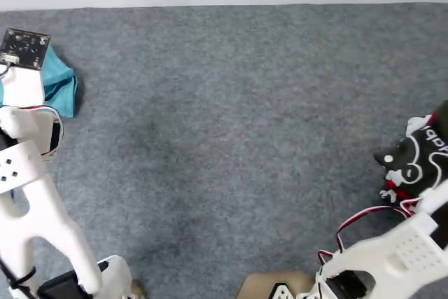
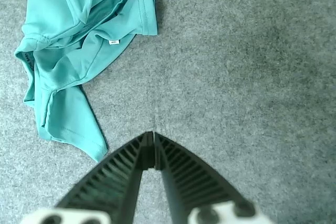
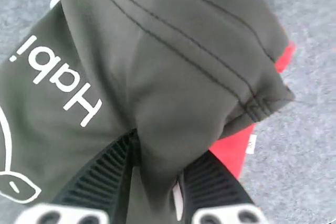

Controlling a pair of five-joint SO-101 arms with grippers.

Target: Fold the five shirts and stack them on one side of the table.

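A crumpled teal shirt (image 2: 79,30) lies on the grey mat (image 2: 236,77), and it also shows at the table's far left edge (image 1: 61,83) beside the left arm (image 1: 24,103). My left gripper (image 2: 154,139) is shut and holds nothing, hovering over bare mat just short of the teal shirt's hem. A black shirt with white print (image 3: 131,66) is bunched at the right edge of the table (image 1: 418,155). My right gripper (image 3: 160,150) is shut on a fold of it. A red shirt (image 3: 236,148) lies under the black one, partly hidden.
The grey mat (image 1: 231,124) covers the table, with a wide open stretch between the two arms. The right arm (image 1: 399,250) comes in from the front right corner. A tan patch (image 1: 269,283) shows at the front edge.
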